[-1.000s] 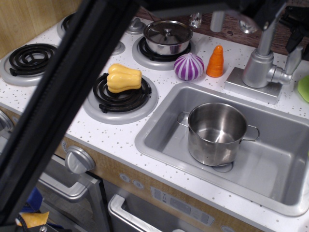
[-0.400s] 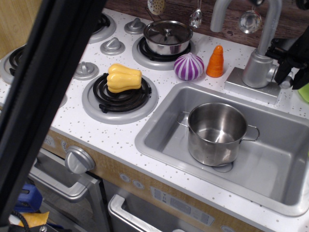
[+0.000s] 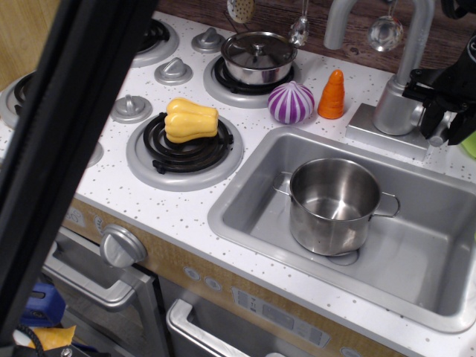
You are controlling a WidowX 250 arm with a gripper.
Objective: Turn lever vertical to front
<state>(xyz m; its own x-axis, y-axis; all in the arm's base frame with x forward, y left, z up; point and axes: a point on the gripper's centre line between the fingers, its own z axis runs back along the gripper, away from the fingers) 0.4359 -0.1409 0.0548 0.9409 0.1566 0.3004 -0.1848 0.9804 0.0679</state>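
Beside the faucet post (image 3: 392,104), the claw (image 3: 439,100) hides the lever.

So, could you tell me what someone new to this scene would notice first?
Probably the shiny steel pot standing in the sink, and the yellow squash lying on the front burner. Behind them, a purple onion and an orange carrot sit side by side on the counter. At the right edge, the black gripper is at the faucet's lever, partly hiding it.
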